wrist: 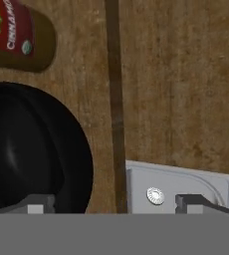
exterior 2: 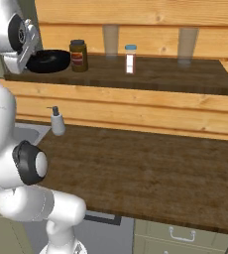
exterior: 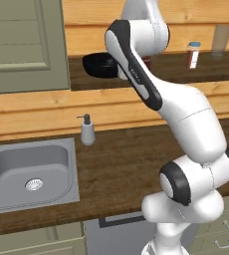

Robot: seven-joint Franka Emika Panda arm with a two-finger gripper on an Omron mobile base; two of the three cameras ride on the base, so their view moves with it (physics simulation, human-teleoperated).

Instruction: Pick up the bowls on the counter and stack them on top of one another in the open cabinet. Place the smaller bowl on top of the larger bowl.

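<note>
The larger bowl point(exterior 2: 49, 60), wide and glossy black, rests on the dark shelf board of the open cabinet point(exterior 2: 150, 74), just left of the brown jar point(exterior 2: 78, 55). In the hand view this larger bowl point(wrist: 74, 164) lies at the lower left, and a narrower black round form point(wrist: 22, 149) sits inside it; it looks like the smaller bowl, though black on black blurs the rim. My gripper point(wrist: 116, 204) hangs above the shelf's front edge, open with nothing between its fingers. One fingertip point(wrist: 37, 204) is over the bowl's near rim, the other point(wrist: 196, 201) over the sink below.
A blue-lidded spice bottle point(exterior 2: 130, 59) and a glass point(exterior: 221, 40) stand further right on the shelf. Below, the counter point(exterior 2: 136, 168) carries a soap dispenser point(exterior: 87, 130) beside the steel sink point(exterior: 29, 174). A grey-green door cabinet point(exterior: 22, 45) borders the recess on the left.
</note>
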